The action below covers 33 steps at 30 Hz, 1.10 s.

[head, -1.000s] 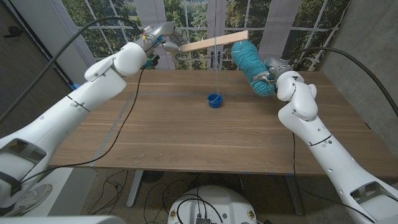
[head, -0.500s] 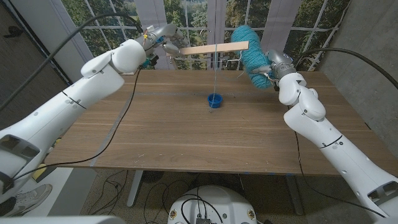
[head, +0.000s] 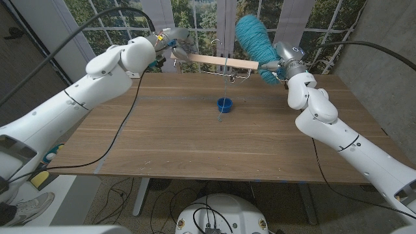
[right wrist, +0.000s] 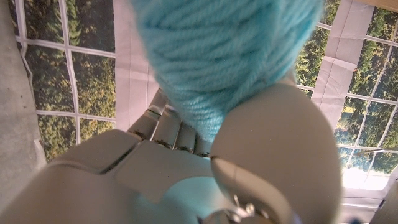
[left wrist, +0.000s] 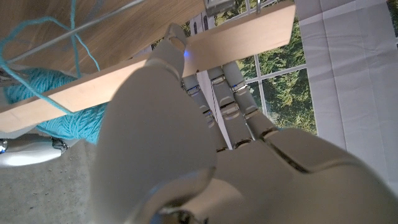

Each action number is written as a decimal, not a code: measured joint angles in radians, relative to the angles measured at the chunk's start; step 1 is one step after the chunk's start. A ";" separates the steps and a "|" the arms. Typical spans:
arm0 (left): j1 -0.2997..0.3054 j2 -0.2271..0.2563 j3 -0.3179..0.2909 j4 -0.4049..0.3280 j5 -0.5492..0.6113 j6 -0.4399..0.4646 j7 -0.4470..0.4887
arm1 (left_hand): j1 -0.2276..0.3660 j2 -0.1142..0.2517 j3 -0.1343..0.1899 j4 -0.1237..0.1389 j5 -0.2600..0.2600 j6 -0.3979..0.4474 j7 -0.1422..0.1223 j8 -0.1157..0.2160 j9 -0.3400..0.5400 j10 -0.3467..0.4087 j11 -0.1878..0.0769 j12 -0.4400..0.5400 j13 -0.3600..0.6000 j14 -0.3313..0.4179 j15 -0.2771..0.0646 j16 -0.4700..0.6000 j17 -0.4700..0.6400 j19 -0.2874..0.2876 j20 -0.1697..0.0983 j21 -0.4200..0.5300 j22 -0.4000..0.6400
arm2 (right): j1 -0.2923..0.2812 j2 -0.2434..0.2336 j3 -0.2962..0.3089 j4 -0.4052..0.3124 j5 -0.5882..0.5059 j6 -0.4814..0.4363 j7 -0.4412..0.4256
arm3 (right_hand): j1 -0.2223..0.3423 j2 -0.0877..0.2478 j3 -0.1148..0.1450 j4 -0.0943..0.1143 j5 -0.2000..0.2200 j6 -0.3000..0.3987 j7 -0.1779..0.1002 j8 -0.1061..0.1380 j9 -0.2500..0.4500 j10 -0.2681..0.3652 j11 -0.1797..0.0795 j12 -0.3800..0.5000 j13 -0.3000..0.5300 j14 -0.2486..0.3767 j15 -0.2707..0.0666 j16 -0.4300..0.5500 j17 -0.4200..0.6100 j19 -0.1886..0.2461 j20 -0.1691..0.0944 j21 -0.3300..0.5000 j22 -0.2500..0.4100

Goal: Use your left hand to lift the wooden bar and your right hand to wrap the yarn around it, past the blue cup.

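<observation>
**Teal yarn and wooden bar both held aloft over the table**

Wooden bar (head: 218, 61) is hanging in the air above the far side of the wooden table (head: 195, 130), and the left hand (head: 174, 40) is gripping it at one end; in the left wrist view the thumb and fingers (left wrist: 233, 93) are closing around the pale plank (left wrist: 149, 68), with the thumb lying across its face. In the head view the bar is sloping slightly, the end in the left hand sitting higher than the end toward the right arm.

The right hand (head: 281, 57) is clutching the teal yarn skein (head: 252, 36), which is standing up above the hand just beside the bar's free end. In the right wrist view the hand (right wrist: 186, 168) is wrapping around the bottom of the skein (right wrist: 217, 56), whose strands are bulging out above the thumb.

A thin strand of yarn (head: 225, 81) is dropping straight down from the middle of the bar toward the blue cup (head: 224, 104), which is sitting upright on the table below the bar, well apart from both hands. In the left wrist view, loose teal strands (left wrist: 43, 31) are crossing in front of the tabletop near the bar's far end.

Windows (head: 195, 19) with trees outside are showing behind the table.
</observation>
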 measured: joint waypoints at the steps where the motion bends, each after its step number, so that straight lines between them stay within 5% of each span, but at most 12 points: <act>1: 0.000 0.000 0.000 0.000 0.013 0.006 -0.008 | 0.000 0.000 0.000 0.000 0.000 0.000 0.000 -0.001 0.000 0.000 0.000 0.000 0.000 0.000 0.000 -0.002 0.001 0.000 0.000 0.000 0.000 | 0.002 -0.001 -0.004 0.001 0.000 0.000 0.000 | 0.000 0.000 0.000 0.000 0.000 0.002 -0.002 0.000 0.000 0.000 0.000 0.000 0.000 0.000 0.000 0.000 0.000 0.000 0.000 0.000 0.000; 20: -0.049 -0.049 0.079 -0.005 0.249 0.055 -0.137 | 0.000 0.000 0.000 0.000 0.000 0.002 -0.001 -0.009 0.000 0.002 -0.002 -0.014 -0.005 0.000 0.000 -0.007 0.006 0.000 0.000 0.007 0.000 | 0.082 0.004 -0.118 0.031 -0.201 -0.011 -0.029 | 0.000 0.000 -0.009 0.006 -0.003 0.012 -0.012 -0.011 -0.007 0.013 -0.005 -0.016 0.005 0.004 -0.011 -0.010 -0.002 0.000 0.000 0.000 0.000; 33: -0.071 -0.112 0.110 0.067 0.333 0.037 -0.155 | 0.000 0.000 0.000 0.000 -0.001 0.002 -0.001 -0.007 0.000 0.002 -0.002 -0.016 -0.005 0.000 0.000 -0.010 0.007 0.000 0.000 0.007 0.000 | 0.159 0.061 -0.163 0.042 -0.379 0.056 0.057 | 0.000 0.000 -0.016 0.009 -0.004 0.013 -0.012 -0.015 -0.014 0.022 -0.003 -0.021 0.002 0.004 -0.014 -0.011 0.003 0.000 0.000 0.000 0.000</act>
